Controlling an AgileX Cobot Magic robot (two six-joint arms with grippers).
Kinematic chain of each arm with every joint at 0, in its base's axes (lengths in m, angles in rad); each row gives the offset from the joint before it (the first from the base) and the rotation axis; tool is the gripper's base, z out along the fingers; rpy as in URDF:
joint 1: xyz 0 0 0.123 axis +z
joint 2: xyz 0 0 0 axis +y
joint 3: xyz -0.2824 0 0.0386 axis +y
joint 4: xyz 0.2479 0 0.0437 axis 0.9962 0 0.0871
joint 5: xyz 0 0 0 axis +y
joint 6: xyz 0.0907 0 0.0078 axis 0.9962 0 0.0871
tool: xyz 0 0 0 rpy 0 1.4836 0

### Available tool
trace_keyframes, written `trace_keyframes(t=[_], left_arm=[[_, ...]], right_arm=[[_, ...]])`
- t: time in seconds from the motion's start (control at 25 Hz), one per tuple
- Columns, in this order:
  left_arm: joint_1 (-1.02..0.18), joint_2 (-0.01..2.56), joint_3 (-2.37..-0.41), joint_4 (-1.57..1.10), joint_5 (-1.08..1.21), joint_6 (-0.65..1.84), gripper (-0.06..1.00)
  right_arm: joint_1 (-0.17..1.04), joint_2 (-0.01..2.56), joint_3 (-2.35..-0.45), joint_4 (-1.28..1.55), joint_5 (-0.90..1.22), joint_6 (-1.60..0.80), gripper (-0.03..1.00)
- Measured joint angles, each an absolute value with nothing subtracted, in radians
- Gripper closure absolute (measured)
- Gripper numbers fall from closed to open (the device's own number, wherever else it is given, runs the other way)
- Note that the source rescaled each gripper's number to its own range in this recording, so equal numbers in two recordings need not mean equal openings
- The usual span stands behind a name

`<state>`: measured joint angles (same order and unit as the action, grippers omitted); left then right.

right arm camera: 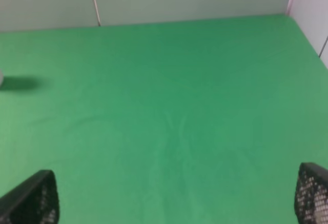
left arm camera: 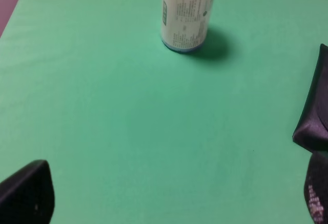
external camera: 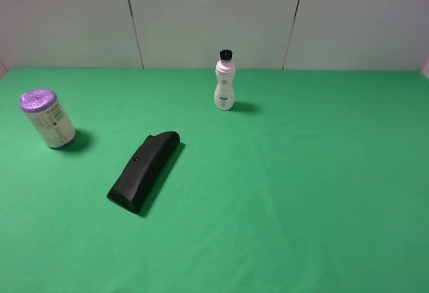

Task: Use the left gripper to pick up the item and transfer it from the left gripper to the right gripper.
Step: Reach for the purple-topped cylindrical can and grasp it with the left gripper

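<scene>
Plainly both pairs of jaws stand wide apart; the roll (external camera: 48, 120) stands upright, untouched

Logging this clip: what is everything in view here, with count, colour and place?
roll: one, cream-white printed label with purple ends, standing upright at the far left of the table
bottle: one, white with a black cap, upright near the back middle
case: one, black, wedge-shaped, lying flat left of centre, between the roll and the bottle but nearer the front
table: one, covered in green, bare on its right half
wall: grey panels behind the table
left gripper: one, black, open, empty, above the table facing the roll
right gripper: one, black, open, empty, over bare green
</scene>
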<state>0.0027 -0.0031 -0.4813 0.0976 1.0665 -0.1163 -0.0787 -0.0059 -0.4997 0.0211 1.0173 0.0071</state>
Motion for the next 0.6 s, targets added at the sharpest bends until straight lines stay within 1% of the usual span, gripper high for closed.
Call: trace_keyframes(t=[0.6], left_arm=[[0.003, -0.003, -0.481, 0.098, 1.066, -0.116, -0.01]], right_arm=[[-0.079, -0.006, -0.500, 0.021, 1.017, 0.007, -0.03]])
